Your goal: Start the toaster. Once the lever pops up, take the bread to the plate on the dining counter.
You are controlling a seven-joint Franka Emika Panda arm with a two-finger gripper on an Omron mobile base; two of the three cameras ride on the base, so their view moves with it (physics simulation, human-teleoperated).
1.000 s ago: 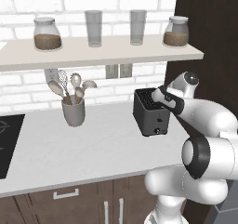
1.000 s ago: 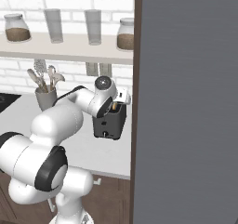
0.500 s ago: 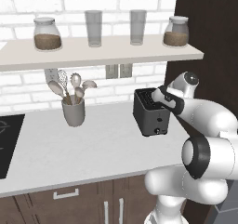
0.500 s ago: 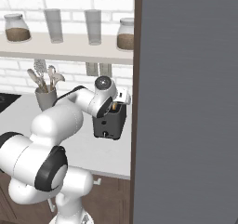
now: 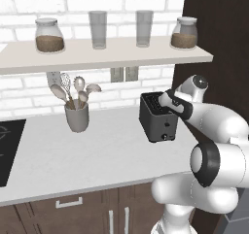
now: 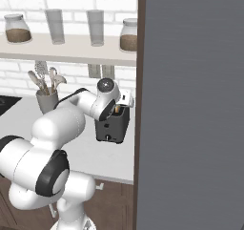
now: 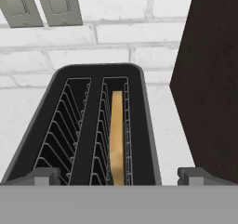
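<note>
The dark toaster stands on the grey worktop by the dark wall panel, also seen as the toaster from the right. From above, the toaster shows two wire-lined slots. The tan bread stands on edge in the right-hand slot, and the bread peeks out of the top. My gripper hovers open just over the near end of the toaster, its fingertips spread wider than the slots and holding nothing. The gripper sits over the toaster's top right edge.
A grey utensil cup with spoons and a whisk stands left of the toaster. A shelf with jars and glasses hangs above. A dark tall panel rises right beside the toaster. A black cooktop lies at far left.
</note>
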